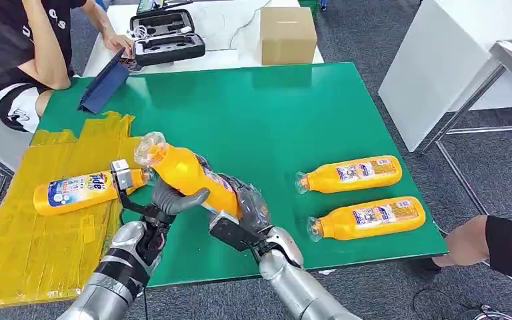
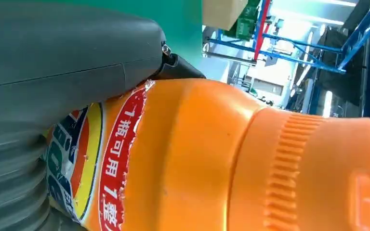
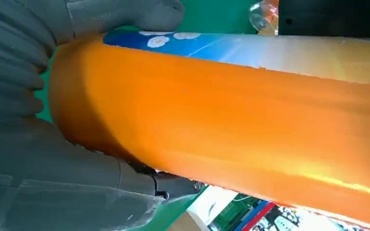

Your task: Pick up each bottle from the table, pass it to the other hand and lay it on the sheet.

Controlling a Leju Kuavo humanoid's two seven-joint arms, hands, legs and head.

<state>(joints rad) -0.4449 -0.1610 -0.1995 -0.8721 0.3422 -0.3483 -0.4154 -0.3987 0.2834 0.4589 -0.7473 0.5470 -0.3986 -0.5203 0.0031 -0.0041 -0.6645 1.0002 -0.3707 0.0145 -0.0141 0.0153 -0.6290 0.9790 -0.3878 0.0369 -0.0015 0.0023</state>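
While both hands grip it, we see the raised orange detergent bottle (image 1: 190, 175) above the green bench (image 1: 273, 120): left hand (image 1: 167, 200) and right hand (image 1: 250, 213) fingers closed around it. Another bottle (image 1: 80, 191) lies on the yellow sheet (image 1: 47, 247); two lie on the bench.

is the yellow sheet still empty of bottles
No, one orange bottle already lies on its side on the yellow sheet, left of the bottle held in the hands.

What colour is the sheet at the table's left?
Yellow sheet, clearest in the head view.
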